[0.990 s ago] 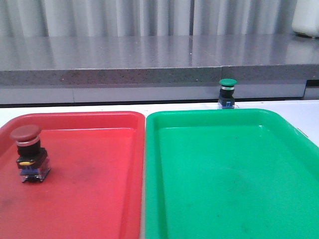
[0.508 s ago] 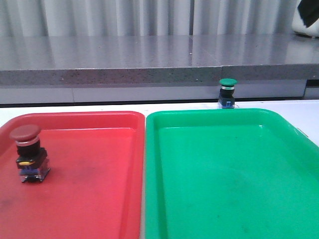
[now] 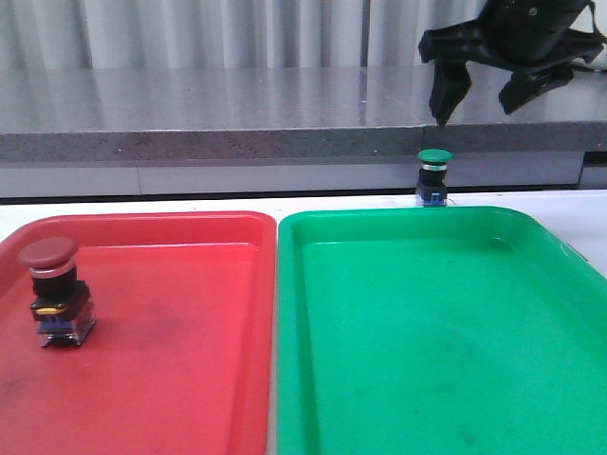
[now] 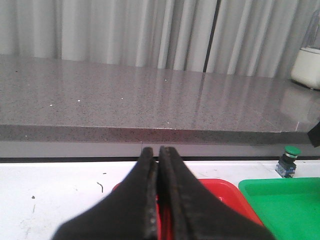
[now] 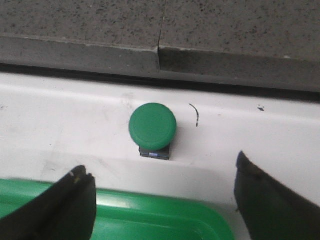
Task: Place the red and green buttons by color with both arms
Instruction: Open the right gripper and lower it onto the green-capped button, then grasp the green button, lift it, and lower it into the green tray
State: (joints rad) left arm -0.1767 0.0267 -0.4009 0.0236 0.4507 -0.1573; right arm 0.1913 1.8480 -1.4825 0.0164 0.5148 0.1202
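Standing upright on the white tabletop (image 3: 588,213) just behind the far rim of the glossy green plastic tray (image 3: 436,332), the small green-capped push-button with silver collar, black body and blue base (image 3: 433,176) is outside the tray, touching nothing else. Above it and slightly to the right hangs the black right gripper (image 3: 484,95), its two bulky angular jaws spread wide and holding nothing; the right wrist view looks down on the green cap (image 5: 152,126) between those spread fingers (image 5: 70,202). The dark-red-capped push-button of the same build (image 3: 54,292) stands upright inside the glossy red plastic tray (image 3: 171,379), near its left side. The two trays lie side by side, red on the left. The black left gripper (image 4: 158,200) shows only in its own wrist view, jaws pressed together and empty, well back from the red tray's far edge. A grey speckled stone ledge (image 3: 237,114) runs behind the table.
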